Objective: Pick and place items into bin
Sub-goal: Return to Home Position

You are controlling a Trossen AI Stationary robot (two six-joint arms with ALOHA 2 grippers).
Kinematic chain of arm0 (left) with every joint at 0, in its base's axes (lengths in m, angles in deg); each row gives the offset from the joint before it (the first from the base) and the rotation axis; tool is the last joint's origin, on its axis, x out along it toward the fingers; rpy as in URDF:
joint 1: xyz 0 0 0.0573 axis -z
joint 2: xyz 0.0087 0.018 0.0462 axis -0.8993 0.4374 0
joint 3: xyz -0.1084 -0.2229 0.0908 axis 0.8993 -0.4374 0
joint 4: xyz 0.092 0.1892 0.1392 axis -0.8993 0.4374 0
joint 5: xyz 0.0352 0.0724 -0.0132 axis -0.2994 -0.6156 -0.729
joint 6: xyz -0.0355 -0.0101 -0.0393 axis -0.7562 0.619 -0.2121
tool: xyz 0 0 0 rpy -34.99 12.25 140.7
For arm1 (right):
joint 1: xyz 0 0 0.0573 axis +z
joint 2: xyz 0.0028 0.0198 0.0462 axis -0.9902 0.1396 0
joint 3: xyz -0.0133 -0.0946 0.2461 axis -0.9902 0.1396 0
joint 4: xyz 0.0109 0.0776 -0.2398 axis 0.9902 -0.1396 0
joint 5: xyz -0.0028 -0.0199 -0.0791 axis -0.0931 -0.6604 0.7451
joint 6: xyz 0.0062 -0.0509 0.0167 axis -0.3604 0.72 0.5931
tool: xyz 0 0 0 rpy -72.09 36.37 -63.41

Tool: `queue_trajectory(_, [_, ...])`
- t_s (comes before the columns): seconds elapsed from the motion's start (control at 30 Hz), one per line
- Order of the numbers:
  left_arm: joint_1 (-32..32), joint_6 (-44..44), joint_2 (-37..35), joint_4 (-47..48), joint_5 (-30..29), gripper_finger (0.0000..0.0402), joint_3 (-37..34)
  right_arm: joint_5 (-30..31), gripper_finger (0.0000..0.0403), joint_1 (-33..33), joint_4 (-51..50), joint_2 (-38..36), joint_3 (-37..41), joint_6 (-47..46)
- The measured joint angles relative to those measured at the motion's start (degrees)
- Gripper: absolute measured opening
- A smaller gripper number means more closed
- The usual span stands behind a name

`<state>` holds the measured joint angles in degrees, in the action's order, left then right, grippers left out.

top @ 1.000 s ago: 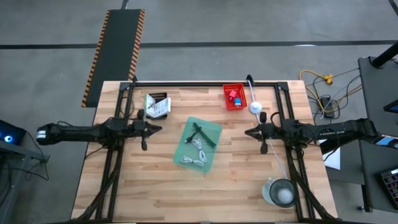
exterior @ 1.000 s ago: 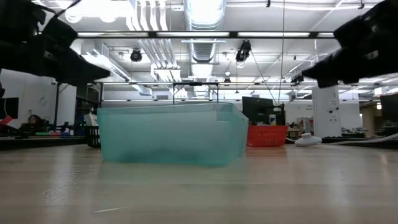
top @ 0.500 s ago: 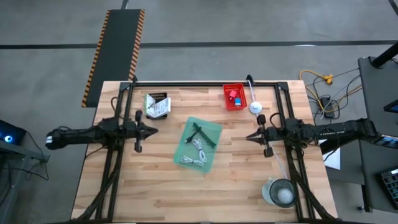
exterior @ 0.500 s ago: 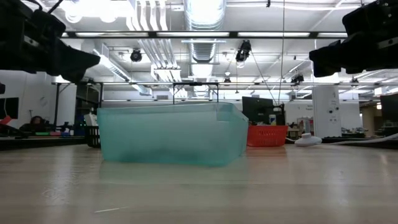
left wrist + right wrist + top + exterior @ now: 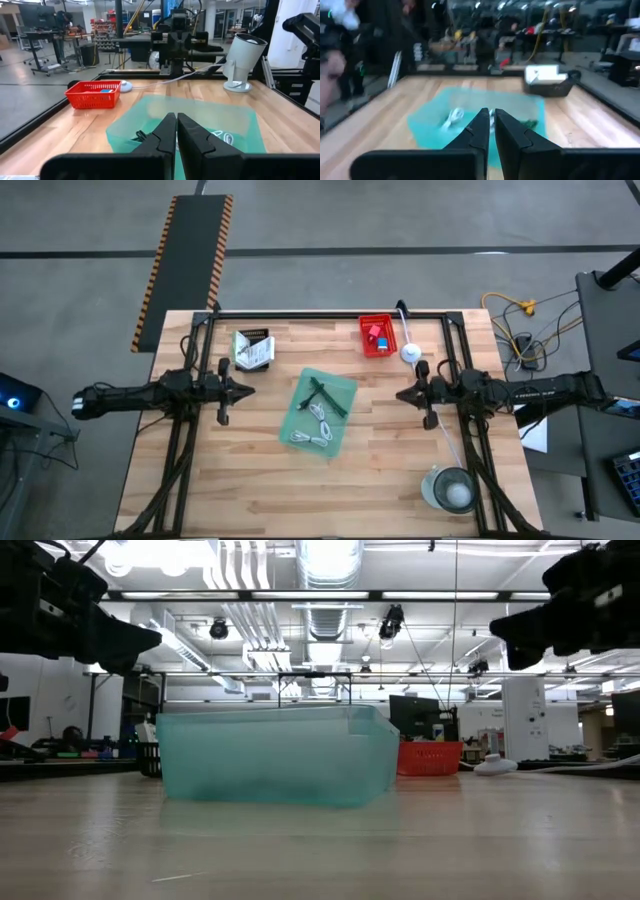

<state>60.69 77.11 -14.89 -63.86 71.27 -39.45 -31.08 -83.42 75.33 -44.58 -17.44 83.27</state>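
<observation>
Left pincer (image 5: pixel 243 389), at nine o'clock of the bin (image 5: pixel 302 395), and right pincer (image 5: pixel 399 393), at three, are withdrawing, both closed and empty; sorting is seemingly finishing.

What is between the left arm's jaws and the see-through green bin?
Nothing visible. From above, only bare wooden table lies between the shut jaws of the left arm and the teal bin. The left wrist view shows the bin straight ahead, unblocked.

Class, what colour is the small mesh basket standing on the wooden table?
Red. The basket shows best in the left wrist view.
</observation>
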Motion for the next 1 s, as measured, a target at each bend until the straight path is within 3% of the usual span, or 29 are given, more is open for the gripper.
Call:
queue_trajectory(0.17, [0.0,0.0,0.0,0.1,0.1,0.0000,0.0,-4.6,0.0017,0.1,-5.3,-6.4,0.0,-0.9])
queue_trajectory(0.33, [0.0,0.0,0.0,0.3,0.1,0.0000,-0.1,-1.9,0.0017,0.1,-15.5,-13.8,0.0,-0.9])
queue_trajectory(0.63, [0.0,-1.5,-0.2,0.4,0.6,0.0000,-0.1,-2.2,0.0017,0.1,-21.5,-23.9,0.0,-0.7])
queue_trajectory(1.0, [0.0,-1.5,0.2,0.1,0.7,0.0000,-0.1,-2.2,0.0017,0.1,-21.6,-23.0,0.0,-0.2])
